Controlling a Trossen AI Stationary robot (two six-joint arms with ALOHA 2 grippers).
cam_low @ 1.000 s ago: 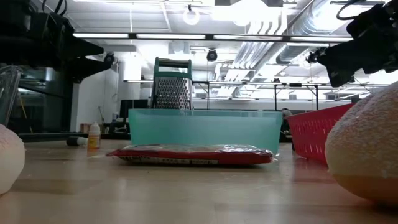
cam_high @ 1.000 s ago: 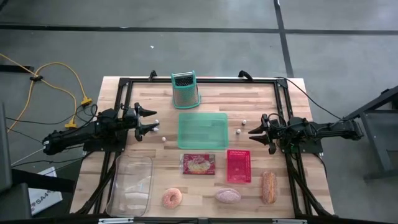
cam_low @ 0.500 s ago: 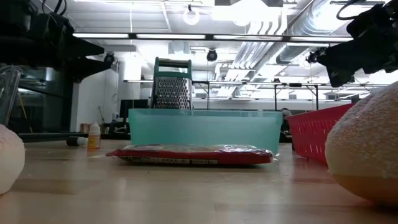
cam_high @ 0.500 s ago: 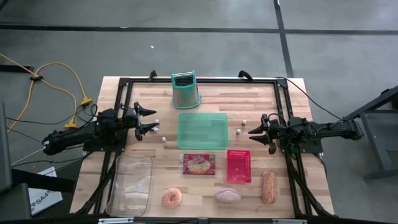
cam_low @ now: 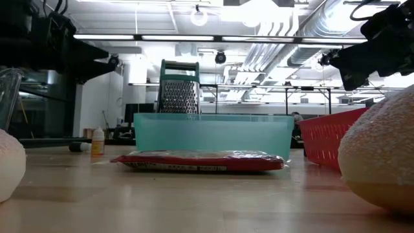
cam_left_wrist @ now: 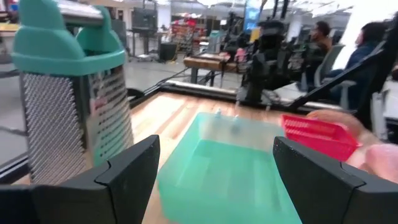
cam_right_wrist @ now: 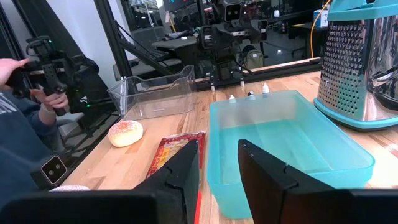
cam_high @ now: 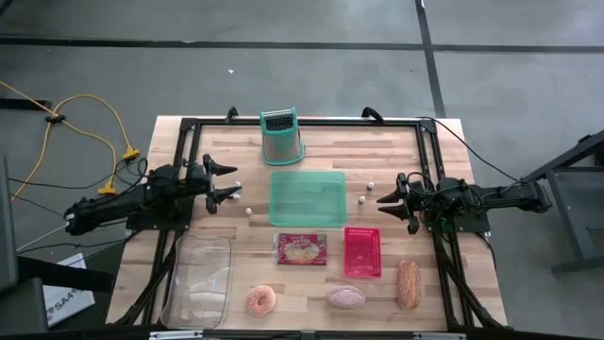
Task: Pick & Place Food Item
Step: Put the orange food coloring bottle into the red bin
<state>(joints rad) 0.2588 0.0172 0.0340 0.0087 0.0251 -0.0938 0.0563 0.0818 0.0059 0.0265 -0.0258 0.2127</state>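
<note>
Nearest the table's front edge we see a pink-frosted doughnut (cam_high: 261,301), a pinkish bun (cam_high: 345,297) and a long brown bread roll (cam_high: 408,284), beside a clear plastic tray (cam_high: 200,280). Behind them lie a red flat packet of food (cam_high: 301,249) and a small red plastic basket (cam_high: 362,251). Farther back sits a teal plastic bin (cam_high: 308,197), flanked by our left gripper (cam_high: 229,182), fingers spread wide and empty, and our right gripper (cam_high: 382,201), fingers nearly closed on nothing. Farthest stands a teal-handled metal box grater (cam_high: 281,136).
</note>
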